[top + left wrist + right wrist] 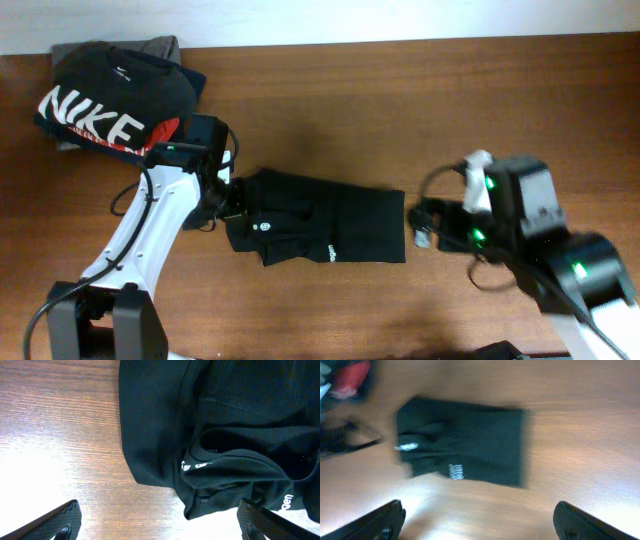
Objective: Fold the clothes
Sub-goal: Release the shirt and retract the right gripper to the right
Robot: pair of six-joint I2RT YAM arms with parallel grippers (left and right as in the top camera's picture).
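Observation:
The clothes lie folded into a black rectangle in the middle of the table, with small white lettering and a tiny white logo showing. My left gripper hovers at the fold's left end. It is open; in the left wrist view the gripper spans bare wood, and the clothes reach down beside the right finger. My right gripper sits just off the right edge, open and empty. In the blurred right wrist view the gripper is well back from the clothes.
A pile of folded garments topped by a black NIKE T-shirt sits at the back left corner, close behind my left arm. Bare wooden table stretches behind and to the right of the clothes.

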